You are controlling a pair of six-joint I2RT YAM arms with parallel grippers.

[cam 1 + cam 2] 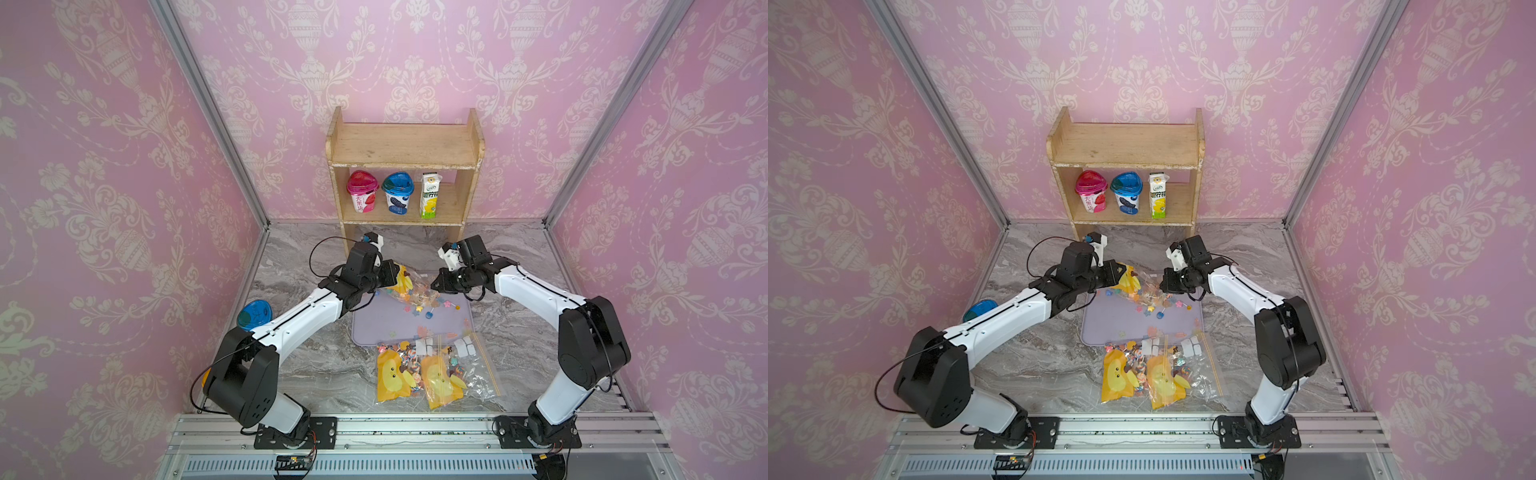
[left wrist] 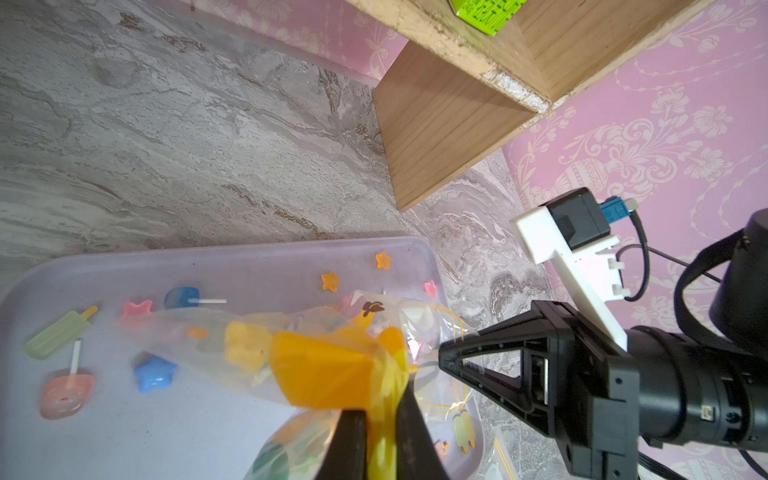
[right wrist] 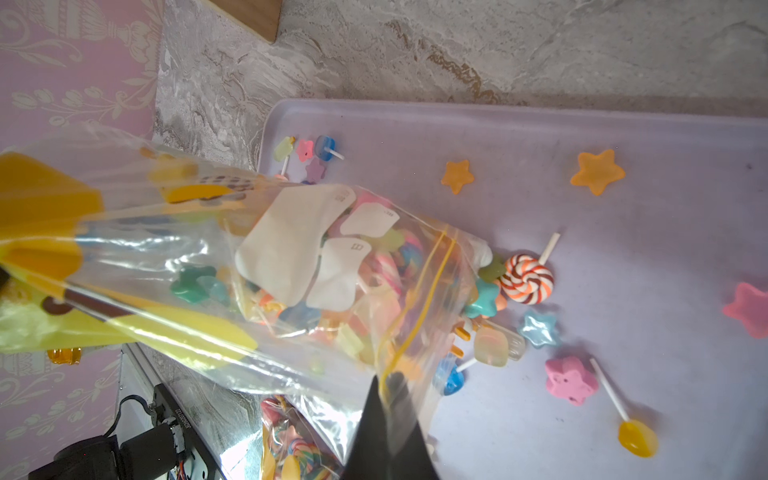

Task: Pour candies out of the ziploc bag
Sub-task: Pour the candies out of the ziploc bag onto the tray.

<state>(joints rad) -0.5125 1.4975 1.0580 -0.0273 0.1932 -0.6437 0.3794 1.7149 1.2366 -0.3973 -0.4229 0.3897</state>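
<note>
Ziploc bag (image 1: pixel 415 289), one, clamped by left jaws and right jaws, perhaps twenty candies (image 3: pixel 528 278) on tray (image 1: pixel 386 328)

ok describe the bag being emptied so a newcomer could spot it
Find the wooden shelf at the back; a lilac tray lies before it. Over the tray's far edge, the ziploc bag hangs pinched between the left gripper and right gripper, unlike the bags lying flat nearer the robot.
</note>
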